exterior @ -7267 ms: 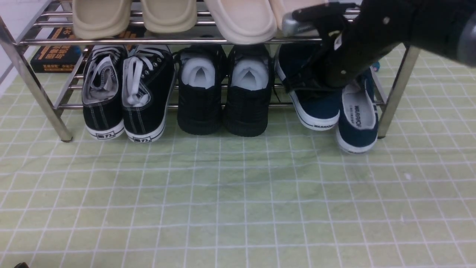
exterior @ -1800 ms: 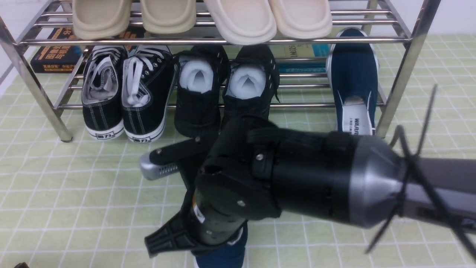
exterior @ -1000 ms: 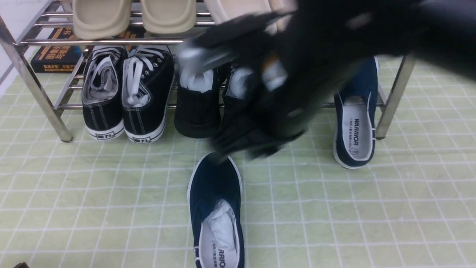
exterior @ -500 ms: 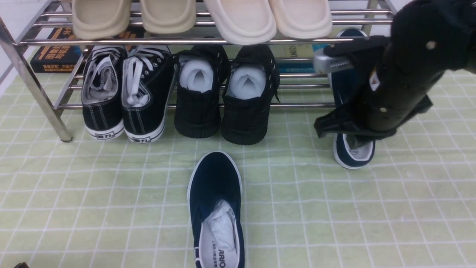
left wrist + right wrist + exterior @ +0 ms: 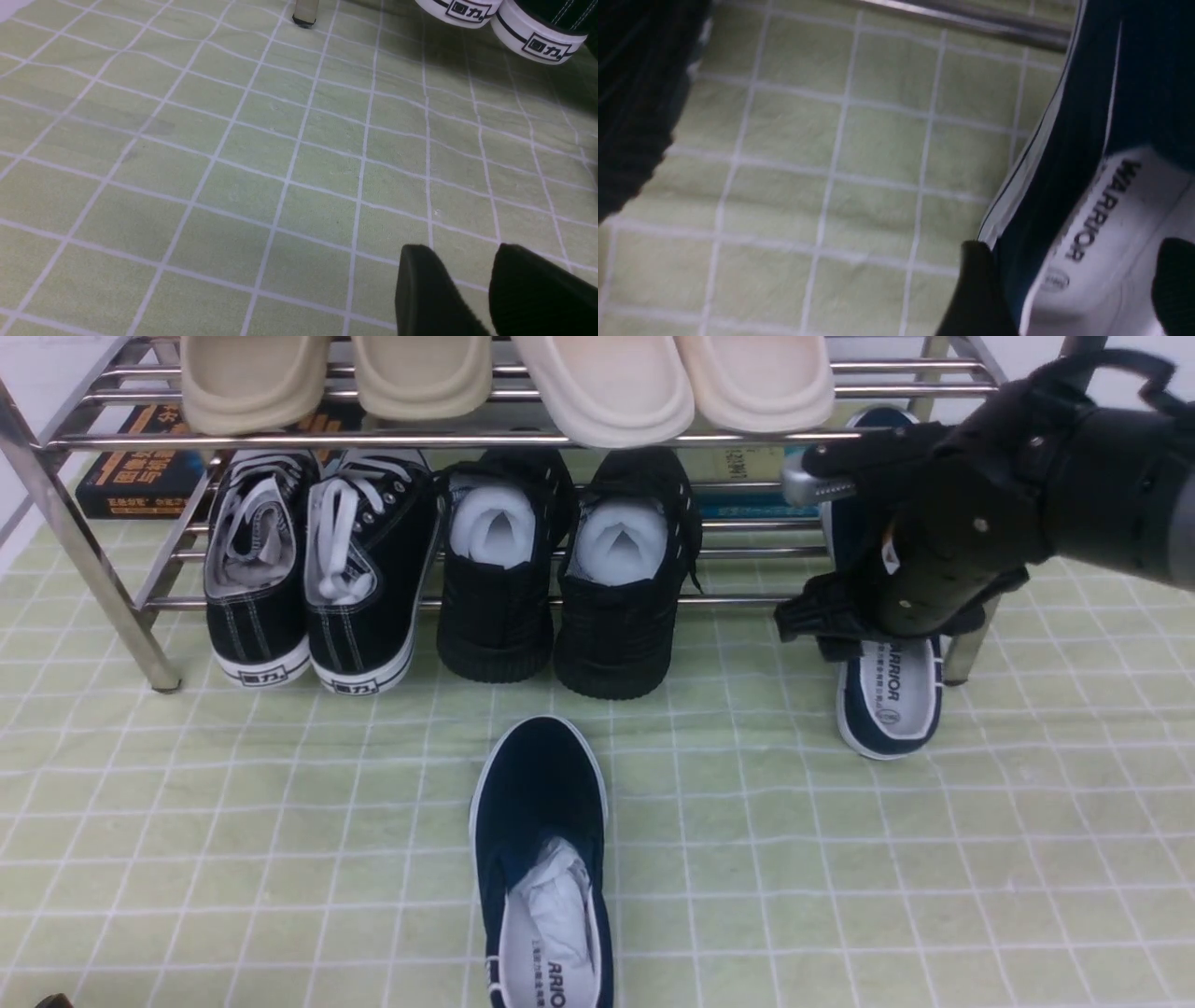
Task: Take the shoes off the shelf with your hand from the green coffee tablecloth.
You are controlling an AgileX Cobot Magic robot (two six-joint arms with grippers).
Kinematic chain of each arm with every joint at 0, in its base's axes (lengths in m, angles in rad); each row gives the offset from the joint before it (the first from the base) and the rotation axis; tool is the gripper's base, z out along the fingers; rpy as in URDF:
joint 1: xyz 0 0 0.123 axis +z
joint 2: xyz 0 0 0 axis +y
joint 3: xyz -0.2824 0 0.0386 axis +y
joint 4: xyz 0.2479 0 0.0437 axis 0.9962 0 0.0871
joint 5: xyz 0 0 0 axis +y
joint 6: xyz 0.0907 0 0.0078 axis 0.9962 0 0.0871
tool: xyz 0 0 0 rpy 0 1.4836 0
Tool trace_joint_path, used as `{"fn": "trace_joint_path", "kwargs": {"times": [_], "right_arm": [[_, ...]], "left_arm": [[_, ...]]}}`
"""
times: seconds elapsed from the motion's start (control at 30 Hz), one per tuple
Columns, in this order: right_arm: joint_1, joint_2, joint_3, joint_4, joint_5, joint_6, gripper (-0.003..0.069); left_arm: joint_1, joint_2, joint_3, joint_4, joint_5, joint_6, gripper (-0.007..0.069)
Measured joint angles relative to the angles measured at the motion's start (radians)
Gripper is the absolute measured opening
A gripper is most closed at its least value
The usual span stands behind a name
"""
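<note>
One navy shoe [image 5: 543, 859] lies on the green coffee tablecloth [image 5: 280, 821], toe toward the shelf [image 5: 420, 439]. The other navy shoe [image 5: 892, 695] sits at the shelf's right end, heel out on the cloth and toe on the lower rails. My right hand [image 5: 990, 513] reaches down over it. The right gripper [image 5: 882, 630] is open wide across the shoe's left wall [image 5: 1064, 186]; one finger [image 5: 980, 289] is outside the shoe, the other [image 5: 1176, 275] over the "WARRIOR" insole. The left gripper [image 5: 467, 289] hovers over bare cloth, slightly open, holding nothing.
Black lace-up sneakers [image 5: 308, 579] and all-black shoes [image 5: 560, 597] stand on the lower tier, left and middle. Beige slippers [image 5: 597, 383] fill the top tier. Books [image 5: 140, 467] lie behind the shelf. The right shelf leg [image 5: 971, 644] stands close beside the gripper.
My right arm let go of the first shoe on the cloth, swung right to the second shoe, and its jaws opened wide. It has since shifted slightly toward the shelf.
</note>
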Motion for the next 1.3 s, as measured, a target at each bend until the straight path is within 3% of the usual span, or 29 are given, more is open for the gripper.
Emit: {"fn": "trace_joint_path", "kwargs": {"times": [0.23,0.33,0.37,0.4,0.53,0.7,0.93,1.2,1.3], "right_arm": [[0.000,0.081,0.000,-0.075,-0.086,0.094,0.0454],[0.000,0.100,0.000,-0.154,-0.097,0.157,0.0337],[0.000,0.100,0.000,-0.159,-0.097,0.157,0.0328],[0.000,0.103,0.000,-0.193,-0.098,0.179,0.0248],[0.002,0.101,0.000,-0.205,-0.064,0.205,0.0043],[0.030,0.022,-0.011,-0.113,0.128,0.143,0.0022],[0.117,-0.173,-0.039,0.218,0.449,-0.037,0.0022],[0.205,-0.204,-0.027,0.311,0.495,-0.057,0.0022],[0.268,-0.198,-0.015,0.326,0.498,-0.014,0.0022]], "left_arm": [[0.000,0.000,0.000,0.000,0.000,0.000,0.0242],[0.000,0.000,0.000,0.000,0.000,0.000,0.0242],[0.000,0.000,0.000,0.000,0.000,0.000,0.0242],[0.000,0.000,0.000,0.000,0.000,0.000,0.0242],[0.000,0.000,0.000,0.000,0.000,0.000,0.0242],[0.000,0.000,0.000,0.000,0.000,0.000,0.0242],[0.000,0.000,0.000,0.000,0.000,0.000,0.0242],[0.000,0.000,0.000,0.000,0.000,0.000,0.0242],[0.000,0.000,0.000,0.000,0.000,0.000,0.0242]]}}
